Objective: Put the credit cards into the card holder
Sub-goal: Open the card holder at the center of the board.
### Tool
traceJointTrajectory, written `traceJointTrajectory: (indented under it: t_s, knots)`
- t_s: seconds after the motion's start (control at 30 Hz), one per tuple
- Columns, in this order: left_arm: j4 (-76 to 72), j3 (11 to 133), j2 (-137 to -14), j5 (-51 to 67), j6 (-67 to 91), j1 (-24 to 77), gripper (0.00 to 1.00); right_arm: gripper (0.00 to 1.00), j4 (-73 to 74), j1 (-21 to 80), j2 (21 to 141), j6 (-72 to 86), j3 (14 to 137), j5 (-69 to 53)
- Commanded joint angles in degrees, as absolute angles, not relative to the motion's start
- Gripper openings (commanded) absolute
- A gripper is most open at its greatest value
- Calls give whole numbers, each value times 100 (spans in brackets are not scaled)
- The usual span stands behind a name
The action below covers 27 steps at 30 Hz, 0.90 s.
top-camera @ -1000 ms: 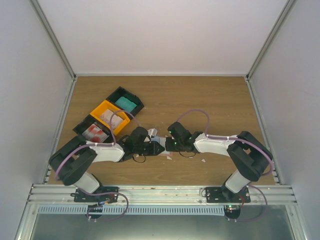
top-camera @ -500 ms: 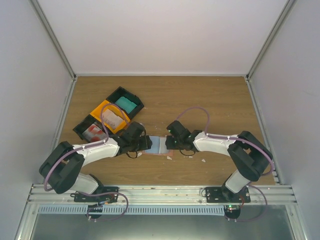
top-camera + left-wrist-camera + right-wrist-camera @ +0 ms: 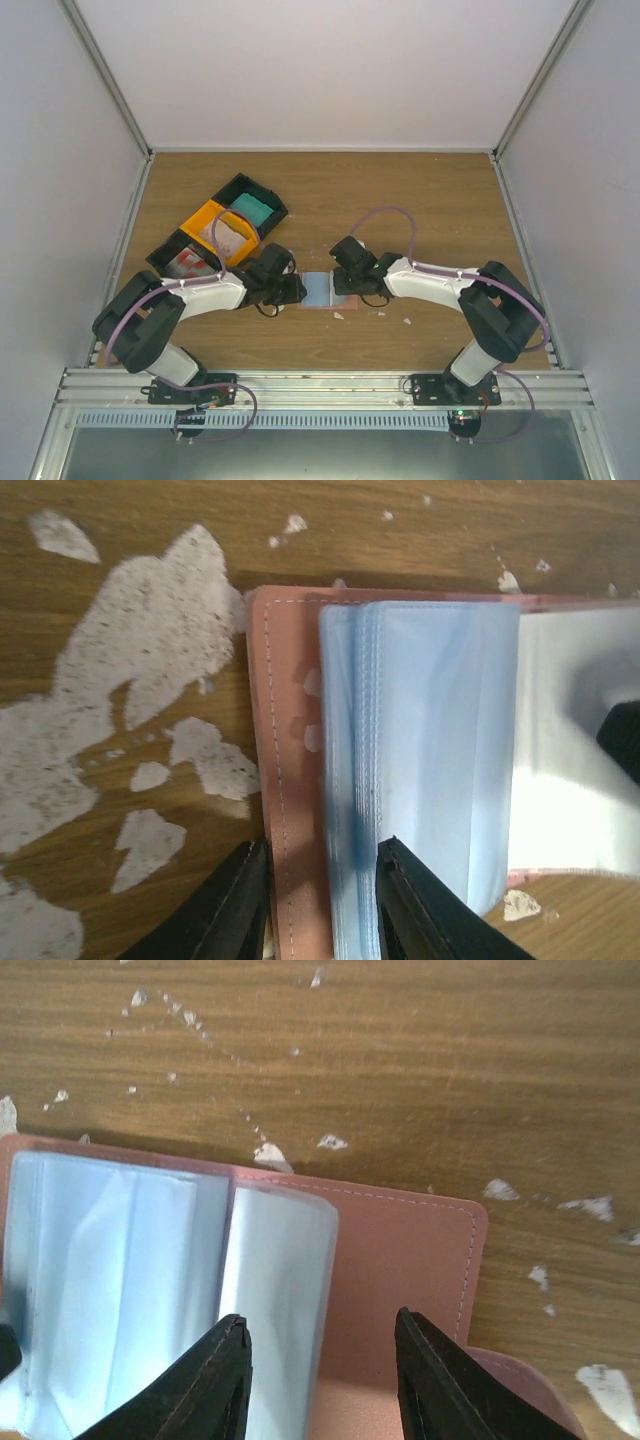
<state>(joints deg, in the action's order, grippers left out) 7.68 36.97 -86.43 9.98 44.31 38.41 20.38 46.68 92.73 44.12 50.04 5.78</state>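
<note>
- Both grippers are pulling apart from the tight huddle of a second ago. The left gripper (image 3: 290, 291) is backing toward the left end of the holder (image 3: 322, 291) and the right gripper (image 3: 345, 281) toward its right end, so the holder is now lying open and uncovered between them.
- From above, the holder is resting flat on the table (image 3: 420, 200) near the middle, its long axis running left to right.
- The cards are sitting well apart from it, far and to the left, in the bins (image 3: 203, 220): a teal card (image 3: 250, 208), a pale card (image 3: 230, 238) and a red card (image 3: 190, 266). They lie far-left of the left gripper, so the left arm looks the nearer one for the fetch.
- On the left wrist, the fingers (image 3: 235, 910) are standing partly spread, straddling the pink cover's left strip and the edge of the blue sleeves (image 3: 440, 750). They are gripping nothing that shows, and whether they are touching the cover I cannot tell.
- On the right wrist, the fingers (image 3: 430, 1380) are likewise standing partly spread over the holder's right half, one over a sleeve and one over bare cover, holding nothing.
</note>
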Motion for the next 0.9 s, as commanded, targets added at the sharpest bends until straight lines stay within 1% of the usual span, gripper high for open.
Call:
traceJointTrajectory:
  t_s: [0.0, 0.17, 0.27, 0.3, 0.33, 0.4, 0.43, 0.47, 0.5, 0.57, 0.63, 0.87]
  knots:
    - [483, 3797, -8777, 1497, 4288, 3841, 33, 41, 2701, 4751, 9290, 4228, 5366, 1313]
    - [389, 3831, -8882, 1693, 4283, 3849, 33, 43, 3127, 4880, 9033, 4203, 5682, 1768]
    - [320, 3824, -8948, 1769, 4287, 3850, 33, 43, 3271, 4996, 8903, 4092, 5883, 1740]
    - [304, 3826, -8963, 1798, 4289, 3850, 33, 40, 3304, 5041, 8896, 4061, 5947, 1719]
    - [283, 3824, -8983, 1822, 4296, 3850, 33, 36, 3340, 5105, 8888, 4045, 6014, 1710]
    - [241, 3834, -9015, 1863, 4298, 3850, 32, 22, 3324, 5209, 8844, 4016, 6072, 1630]
    - [220, 3840, -9025, 1875, 4303, 3850, 32, 17, 3233, 5227, 8819, 3987, 6047, 1483]
    - [193, 3834, -9040, 1874, 4310, 3850, 32, 14, 3132, 5229, 8803, 3963, 5994, 1311]
    - [179, 3833, -9054, 1887, 4315, 3850, 32, 14, 3040, 5229, 8809, 3958, 5944, 1215]
    - [129, 3855, -9098, 1903, 4314, 3850, 32, 14, 2950, 5234, 8914, 3993, 5852, 1101]
    - [92, 3884, -9145, 1931, 4300, 3850, 32, 17, 2861, 5223, 9064, 4010, 5738, 1026]
    - [15, 3976, -9278, 2171, 4286, 3850, 32, 35, 2594, 5143, 9252, 4060, 5281, 1046]
